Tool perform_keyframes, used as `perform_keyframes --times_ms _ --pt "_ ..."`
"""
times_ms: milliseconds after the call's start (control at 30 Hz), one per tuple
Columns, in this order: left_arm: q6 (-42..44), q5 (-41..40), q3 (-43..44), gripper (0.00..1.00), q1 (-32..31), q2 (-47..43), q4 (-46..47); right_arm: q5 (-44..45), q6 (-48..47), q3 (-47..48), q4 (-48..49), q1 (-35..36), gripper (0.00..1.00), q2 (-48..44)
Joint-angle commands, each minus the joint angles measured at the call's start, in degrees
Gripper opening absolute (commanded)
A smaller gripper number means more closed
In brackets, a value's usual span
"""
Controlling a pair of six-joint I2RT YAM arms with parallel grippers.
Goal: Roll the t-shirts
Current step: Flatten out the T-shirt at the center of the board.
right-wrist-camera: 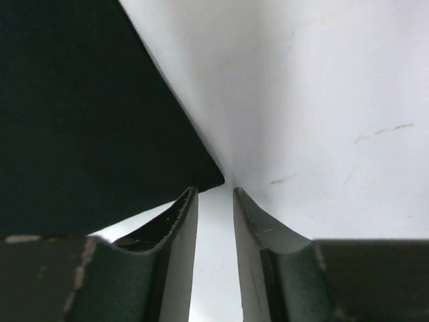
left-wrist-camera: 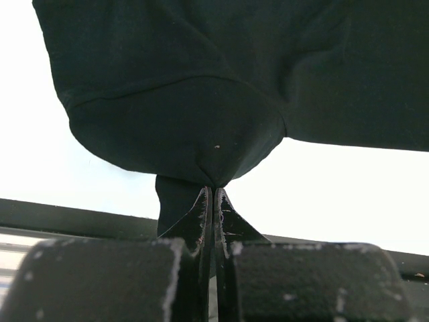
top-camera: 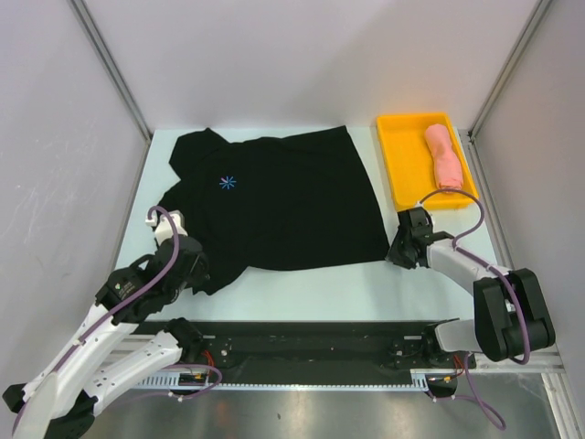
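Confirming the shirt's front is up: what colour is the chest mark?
Light blue starburst mark on the black t-shirt, clearest in the top view.

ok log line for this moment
left gripper: shut on black t-shirt sleeve | right gripper: open at hem corner, nothing held | pink roll: in yellow tray

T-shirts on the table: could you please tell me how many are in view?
2. The black t-shirt lies spread across the middle of the table; the pink rolled t-shirt lies in the yellow tray at the far right. None seems hidden.

Pale table [top-camera: 320, 293]: black tee [top-camera: 274, 201], yellow tray [top-camera: 411, 157] far right.
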Motion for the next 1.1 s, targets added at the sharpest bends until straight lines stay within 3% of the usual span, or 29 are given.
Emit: perform_keyframes --times_ms 0,200,533,633,667,767,1067 --pt "1.3 0.9 0.7 0.0 -0.3 0.0 1.4 -0.2 1.8 -0.6 1.7 0.5 0.24 0.2" --pt "0.3 1.2 1.0 0.0 -0.3 -0.9 -0.4 2.5 0.1 0.3 0.6 -1.0 0.0 -1.2" --pt "-1.2 8.8 -4.2 0.0 -0.3 -1.8 -1.3 0.6 -4.2 0.6 -4.9 -6.2 0.0 -8.7" --pt "-1.0 8.2 -3.4 0.0 -0.3 -1.9 -1.8 0.0 -3.3 0.7 -4.3 -3.6 0.14 -8.9" --pt "-0.9 8.2 -3.2 0.0 -0.3 -1.8 -1.8 0.7 -2.8 0.6 -3.9 -2.5 0.23 -8.8" --pt "-0.8 7.9 -3.4 0.0 -0.3 -2.1 -2.0 1.6 -1.4 0.5 -2.2 -0.4 0.34 -7.1" --pt "-0.6 7.6 -3.4 0.0 -0.3 -2.3 -2.3 3.4 -0.2 0.4 2.3 0.8 0.37 -0.4"
